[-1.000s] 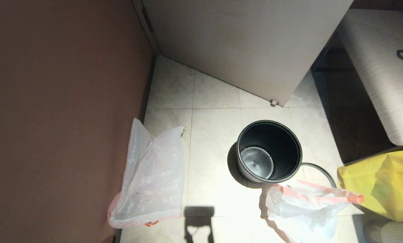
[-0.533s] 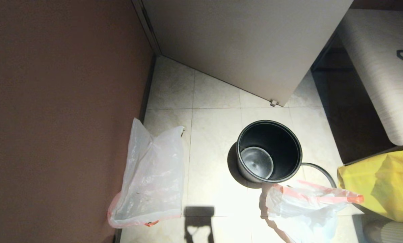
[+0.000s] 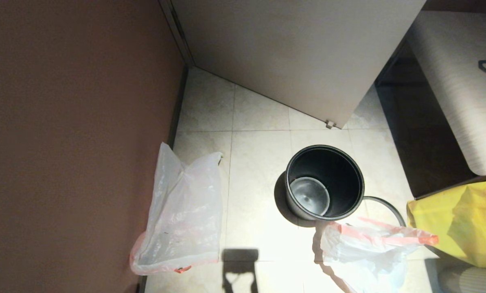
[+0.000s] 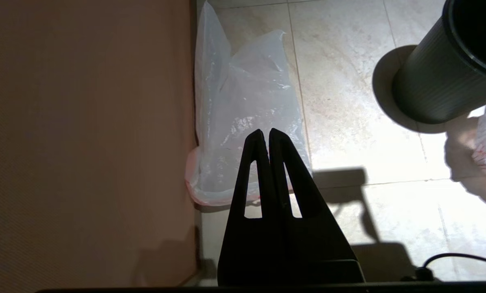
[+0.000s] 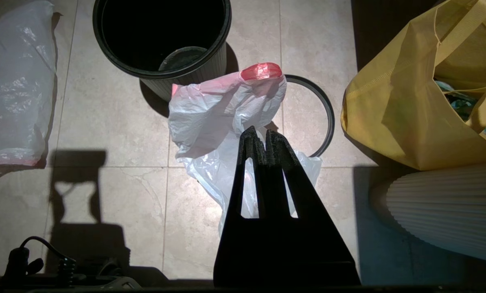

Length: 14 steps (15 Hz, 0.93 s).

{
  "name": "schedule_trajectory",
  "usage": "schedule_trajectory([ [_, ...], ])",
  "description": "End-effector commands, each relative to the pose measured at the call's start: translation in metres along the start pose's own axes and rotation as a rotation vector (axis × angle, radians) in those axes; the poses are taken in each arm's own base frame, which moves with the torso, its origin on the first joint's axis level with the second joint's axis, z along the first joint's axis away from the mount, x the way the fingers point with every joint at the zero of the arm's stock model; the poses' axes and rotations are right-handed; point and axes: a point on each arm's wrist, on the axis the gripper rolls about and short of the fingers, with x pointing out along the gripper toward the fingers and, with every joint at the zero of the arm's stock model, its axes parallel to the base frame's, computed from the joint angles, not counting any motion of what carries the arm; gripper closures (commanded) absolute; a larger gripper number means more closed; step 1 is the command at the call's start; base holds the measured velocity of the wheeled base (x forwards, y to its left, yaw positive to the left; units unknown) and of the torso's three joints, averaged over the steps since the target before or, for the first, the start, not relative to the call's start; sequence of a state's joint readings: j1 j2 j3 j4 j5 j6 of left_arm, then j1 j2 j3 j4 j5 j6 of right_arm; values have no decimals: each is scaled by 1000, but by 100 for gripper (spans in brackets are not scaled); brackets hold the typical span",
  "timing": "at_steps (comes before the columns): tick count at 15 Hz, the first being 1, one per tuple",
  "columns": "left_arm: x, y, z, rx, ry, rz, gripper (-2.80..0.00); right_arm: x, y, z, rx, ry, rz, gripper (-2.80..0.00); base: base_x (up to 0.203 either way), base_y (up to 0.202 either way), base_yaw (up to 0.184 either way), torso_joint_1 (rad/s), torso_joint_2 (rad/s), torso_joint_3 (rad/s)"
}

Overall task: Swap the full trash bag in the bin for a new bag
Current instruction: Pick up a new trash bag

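The bin (image 3: 324, 183) is a small round black pail standing unlined on the tiled floor, its glossy bottom showing. Its thin grey hoop (image 3: 390, 204) lies on the floor just right of it. A crumpled white bag with a red drawstring (image 3: 365, 248) rests by the bin's near right side, partly over the hoop. Against the brown wall lies a flatter clear bag with a red hem (image 3: 182, 215). My left gripper (image 4: 266, 132) is shut and empty above that clear bag (image 4: 247, 101). My right gripper (image 5: 262, 132) is shut and empty above the white bag (image 5: 222, 106). Neither gripper shows in the head view.
A large yellow bag (image 3: 458, 224) stands at the right, with a white ribbed object (image 5: 442, 203) near it. A pale door (image 3: 300, 53) angles in behind the bin. The brown wall (image 3: 72, 142) closes the left side. A light bench (image 3: 458, 81) sits far right.
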<state>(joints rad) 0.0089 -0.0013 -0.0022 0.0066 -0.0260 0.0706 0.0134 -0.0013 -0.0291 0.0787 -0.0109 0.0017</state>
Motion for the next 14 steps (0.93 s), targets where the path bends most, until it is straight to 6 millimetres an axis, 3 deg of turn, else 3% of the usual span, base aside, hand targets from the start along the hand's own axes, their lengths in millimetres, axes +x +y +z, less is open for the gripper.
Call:
schedule_trajectory([
  [1,0,0,0,31,-6,1,0,0,0,0,0,1,1,0,0,0,0,0,0,0],
  [3,-2,0,7,24,-30,-1,0,0,0,0,0,2,1,0,0,0,0,0,0,0],
  [7,-1,2,50,25,-38,-90,0,0,0,0,0,1,1,0,0,0,0,0,0,0],
  [11,37,2,73,96,174,-194,0,0,0,0,0,1,1,0,0,0,0,0,0,0],
  [14,63,2,75,173,302,-268,0,0,0,0,0,1,1,0,0,0,0,0,0,0],
])
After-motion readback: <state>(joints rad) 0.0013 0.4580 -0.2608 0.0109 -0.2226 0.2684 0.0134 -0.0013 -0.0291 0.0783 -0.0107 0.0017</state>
